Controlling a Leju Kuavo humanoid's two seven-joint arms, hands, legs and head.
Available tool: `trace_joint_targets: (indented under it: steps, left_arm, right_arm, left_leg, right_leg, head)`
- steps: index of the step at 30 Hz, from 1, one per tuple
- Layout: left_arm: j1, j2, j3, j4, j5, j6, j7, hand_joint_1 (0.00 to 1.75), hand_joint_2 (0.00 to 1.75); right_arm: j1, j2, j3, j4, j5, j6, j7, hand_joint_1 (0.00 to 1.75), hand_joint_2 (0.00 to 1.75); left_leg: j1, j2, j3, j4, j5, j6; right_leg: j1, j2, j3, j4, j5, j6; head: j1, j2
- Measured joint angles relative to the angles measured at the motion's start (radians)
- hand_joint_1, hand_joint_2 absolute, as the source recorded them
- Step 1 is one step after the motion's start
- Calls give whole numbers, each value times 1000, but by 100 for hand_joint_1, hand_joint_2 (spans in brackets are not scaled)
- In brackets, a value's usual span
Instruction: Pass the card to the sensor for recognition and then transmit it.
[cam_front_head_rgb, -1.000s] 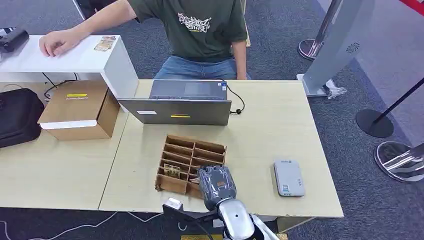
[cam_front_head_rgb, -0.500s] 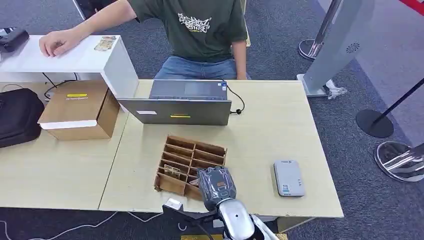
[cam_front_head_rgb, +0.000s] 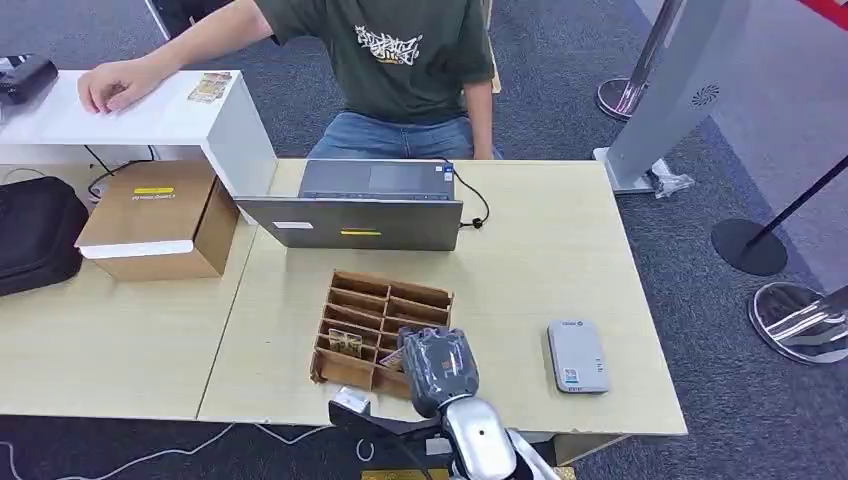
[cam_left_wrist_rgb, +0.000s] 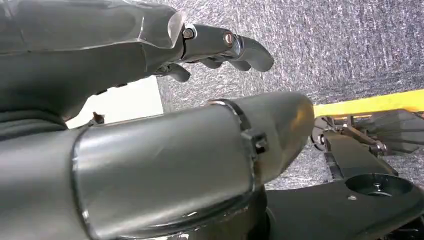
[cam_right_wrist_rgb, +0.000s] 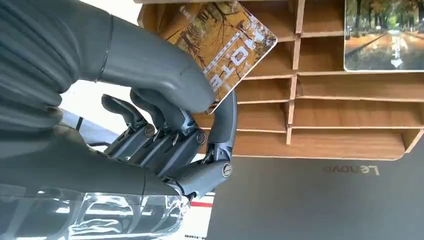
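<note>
My right hand (cam_front_head_rgb: 440, 368) hovers over the near right corner of the wooden slotted organizer (cam_front_head_rgb: 385, 300). It pinches a card with an autumn-tree print (cam_right_wrist_rgb: 230, 45) between thumb and fingers, just above the slots. An edge of that card (cam_front_head_rgb: 391, 358) peeks out left of the hand in the head view. A second printed card (cam_front_head_rgb: 345, 343) stands in a near slot, and the right wrist view also shows this second card (cam_right_wrist_rgb: 382, 35). The grey-white card sensor (cam_front_head_rgb: 577, 356) lies flat on the table to the right of my hand. My left hand (cam_left_wrist_rgb: 150, 75) hangs over carpet, fingers apart, holding nothing.
A laptop (cam_front_head_rgb: 355, 222) stands open behind the organizer, its lid facing me, with a person seated beyond it. A cardboard box (cam_front_head_rgb: 160, 220) and a black bag (cam_front_head_rgb: 35, 235) sit on the left table. Bare tabletop lies between the organizer and the sensor.
My right hand has shifted slightly right and up over the organizer, and the held card's edge now peeks out at its left side.
</note>
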Motion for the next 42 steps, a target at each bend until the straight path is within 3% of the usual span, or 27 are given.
trace_joint_targets:
  steps: [13, 23, 34, 38, 42]
  left_arm:
    - [3, -4, -2, 0, 0, 3, -8, 0, 0]
    - [15, -4, -6, 0, -5, 4, -20, 0, 0]
    - [16, -5, -37, 0, -46, 4, -21, 0, 0]
    - [16, -5, -45, 0, -53, 6, -21, 0, 0]
    - [16, -8, -54, 0, -58, 15, -20, 0, 0]
  right_arm:
    - [22, 10, -59, -102, 24, -74, -16, 175, 175]
    - [82, 18, -165, -212, -48, -315, -102, 175, 175]
    - [157, 46, -291, -328, -230, -654, -314, 175, 175]
    - [166, 77, -340, -334, -309, -676, -443, 175, 175]
    - [166, 112, -388, -333, -351, -677, -522, 175, 175]
  left_leg:
    - [0, 0, 0, 0, 0, 0]
    - [0, 0, 0, 0, 0, 0]
    - [0, 0, 0, 0, 0, 0]
    - [0, 0, 0, 0, 0, 0]
    - [0, 0, 0, 0, 0, 0]
  right_leg:
    - [0, 0, 0, 0, 0, 0]
    - [0, 0, 0, 0, 0, 0]
    - [0, 0, 0, 0, 0, 0]
    - [0, 0, 0, 0, 0, 0]
    - [0, 0, 0, 0, 0, 0]
  head:
    - [0, 0]
    - [0, 0]
    - [0, 0]
    - [0, 0]
    - [0, 0]
